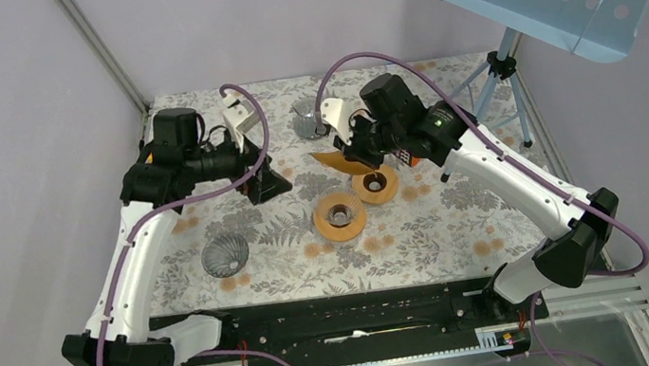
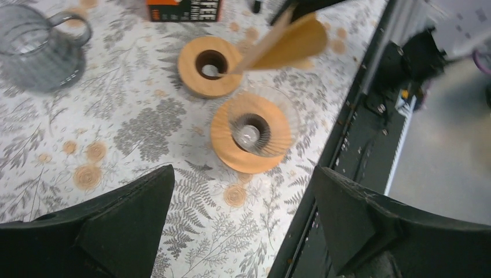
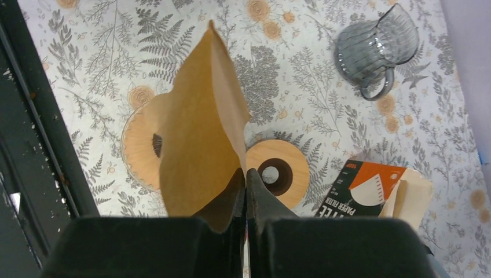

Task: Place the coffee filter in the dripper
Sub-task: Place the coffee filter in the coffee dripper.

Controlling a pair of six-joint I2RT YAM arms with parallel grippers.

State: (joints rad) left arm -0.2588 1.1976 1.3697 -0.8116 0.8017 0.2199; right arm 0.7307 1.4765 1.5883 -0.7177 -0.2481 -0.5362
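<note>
In the pinched tips of my right gripper (image 3: 246, 174) I hold the coffee filter (image 3: 200, 139), which hides most of the dripper (image 3: 138, 147) beyond. My left gripper (image 2: 242, 174) gapes wide and empty, the dripper just ahead of it.

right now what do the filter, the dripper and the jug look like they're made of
The filter looks like unbleached brown paper, matte, with a creased fold. The dripper is clear ribbed glass or plastic, see-through with glints, on a pale wood-like ring. The jug is smoky grey fluted glass or plastic, translucent.
</note>
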